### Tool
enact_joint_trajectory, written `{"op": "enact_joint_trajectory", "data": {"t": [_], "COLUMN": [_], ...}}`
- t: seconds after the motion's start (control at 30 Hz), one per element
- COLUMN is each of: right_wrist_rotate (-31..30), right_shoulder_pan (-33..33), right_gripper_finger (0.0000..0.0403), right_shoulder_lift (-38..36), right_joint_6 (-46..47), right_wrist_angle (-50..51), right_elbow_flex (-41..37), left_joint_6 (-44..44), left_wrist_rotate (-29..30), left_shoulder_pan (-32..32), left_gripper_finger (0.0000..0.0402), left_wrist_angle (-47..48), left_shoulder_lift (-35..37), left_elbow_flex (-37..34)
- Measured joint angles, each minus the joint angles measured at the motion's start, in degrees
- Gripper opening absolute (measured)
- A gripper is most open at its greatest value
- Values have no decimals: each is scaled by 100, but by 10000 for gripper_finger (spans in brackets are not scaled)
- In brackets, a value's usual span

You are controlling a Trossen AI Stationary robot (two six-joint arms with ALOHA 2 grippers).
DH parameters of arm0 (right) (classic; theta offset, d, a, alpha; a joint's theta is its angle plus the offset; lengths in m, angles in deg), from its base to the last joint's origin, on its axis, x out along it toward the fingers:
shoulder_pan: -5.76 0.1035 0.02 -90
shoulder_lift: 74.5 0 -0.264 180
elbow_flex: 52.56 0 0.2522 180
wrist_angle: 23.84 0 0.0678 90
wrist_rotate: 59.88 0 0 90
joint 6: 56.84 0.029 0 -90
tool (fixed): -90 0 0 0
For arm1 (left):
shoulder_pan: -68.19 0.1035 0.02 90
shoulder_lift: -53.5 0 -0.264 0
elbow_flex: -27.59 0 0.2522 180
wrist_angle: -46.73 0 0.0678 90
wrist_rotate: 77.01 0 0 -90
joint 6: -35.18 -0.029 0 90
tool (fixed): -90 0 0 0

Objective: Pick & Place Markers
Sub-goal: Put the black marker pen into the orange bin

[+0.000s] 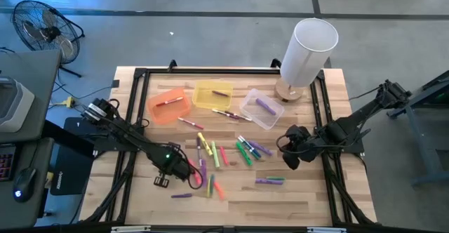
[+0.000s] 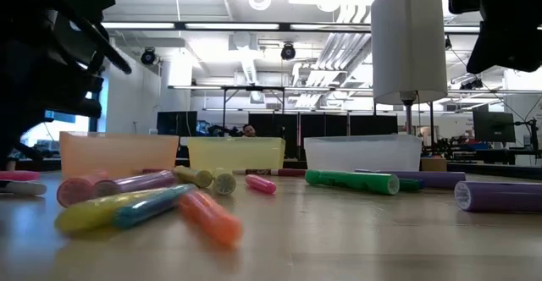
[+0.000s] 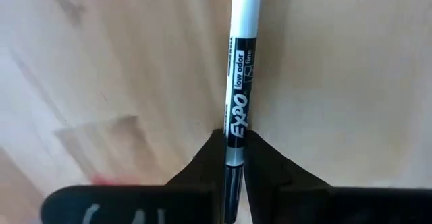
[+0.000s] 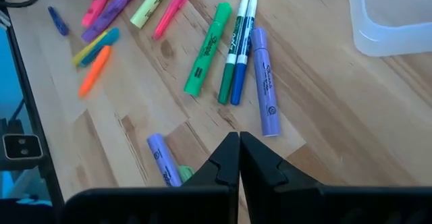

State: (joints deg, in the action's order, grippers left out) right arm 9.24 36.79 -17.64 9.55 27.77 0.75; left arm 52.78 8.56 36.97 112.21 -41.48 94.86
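We record a pale wooden slatted surface [image 1: 309, 191] carrying scattered short capped marker pens [image 1: 231, 152] in pink, orange, yellow, green and purple, most lying about the centre, a few toward 6 o'clock. At 12 o'clock of that scatter stand three small bins in a row: an orange plastic bin [image 1: 168, 107], a yellow plastic bin [image 1: 212, 95] and a clear plastic bin [image 1: 262, 109], each holding at least one marker. Beyond them, toward 1 o'clock, we note a white cylindrical lamp on a wooden base [image 1: 306, 54]. The left gripper [image 3: 232, 166] sits at 7 o'clock of the scatter, jaws narrowed onto a slim white-and-black Expo dry-erase marker [image 3: 239, 62] against the wood. The right gripper [image 4: 239, 158] hangs at 3 o'clock, jaws pressed together and holding nothing, above a lilac Sharpie marker [image 4: 264, 82].
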Motion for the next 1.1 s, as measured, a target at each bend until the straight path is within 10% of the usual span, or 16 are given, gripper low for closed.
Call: {"op": "enact_joint_trajectory", "data": {"t": [0.57, 1.1], "right_wrist_rotate": [-877, -901], "right_shoulder_pan": [-101, -415], "right_gripper_finger": [0, 0], "right_shoulder_lift": [1, 4], "right_joint_6": [-753, -487], "right_wrist_angle": [-9, -687], "right_elbow_flex": [2, 2], "left_joint_6": [386, -1067], "left_wrist_rotate": [1008, 1356], "left_shoulder_pan": [848, 4724], "left_gripper_finger": [22, 22], "left_wrist_angle": [745, 1297], "left_shoulder_lift": [977, 2889], "left_elbow_flex": [1324, 727]}}
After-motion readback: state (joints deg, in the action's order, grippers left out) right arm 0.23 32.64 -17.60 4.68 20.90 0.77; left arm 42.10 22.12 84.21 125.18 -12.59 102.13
